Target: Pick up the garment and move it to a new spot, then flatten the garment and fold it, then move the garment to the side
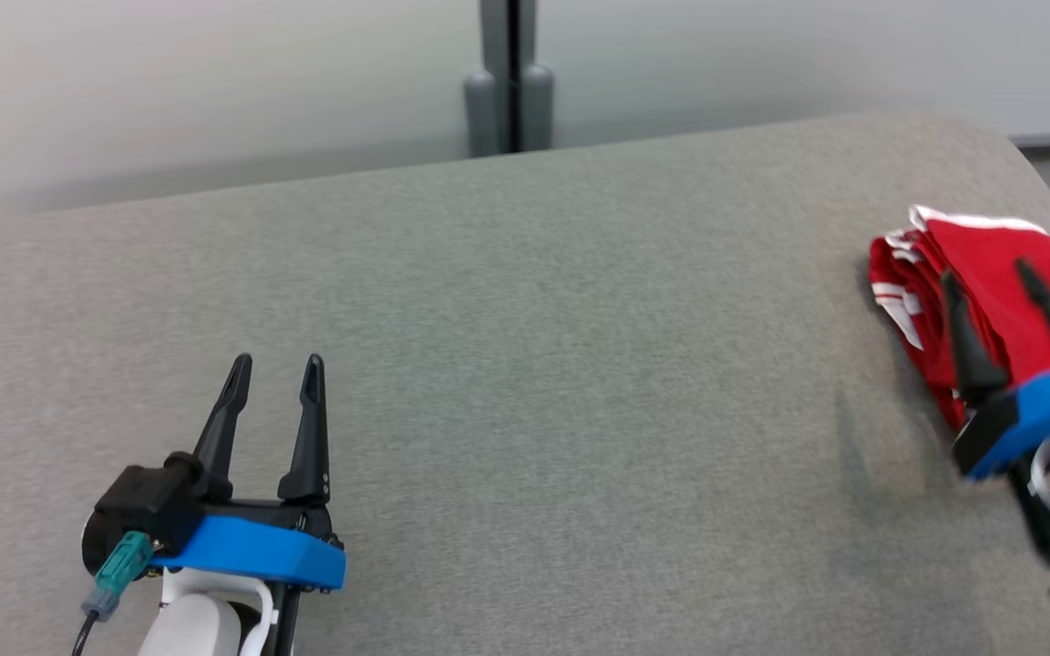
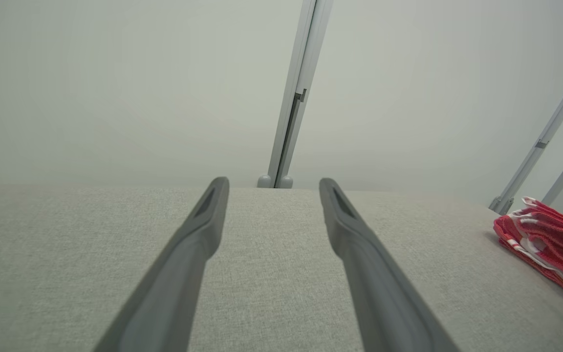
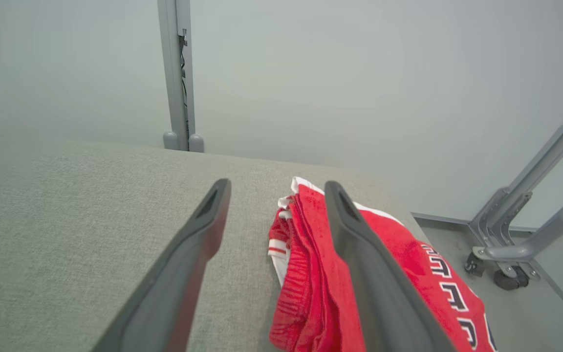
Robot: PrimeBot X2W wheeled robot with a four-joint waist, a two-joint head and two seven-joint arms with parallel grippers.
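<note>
The garment (image 1: 972,264) is red with white trim and dark-edged white lettering, folded into a compact bundle near the table's right edge. It also lies at the far right of the left wrist view (image 2: 550,239) and under the fingers in the right wrist view (image 3: 408,264). My right gripper (image 1: 990,273) hovers over the garment's near side, open, nothing between its fingers (image 3: 374,264). My left gripper (image 1: 275,364) stands open at the lower left of the table, far from the garment, with bare cloth between its fingers (image 2: 198,230).
The grey fabric-covered table (image 1: 525,364) curves down at its right end. A grey post (image 1: 509,82) stands against the pale wall behind it. A wheeled metal frame (image 3: 511,244) stands on the floor past the table's right end.
</note>
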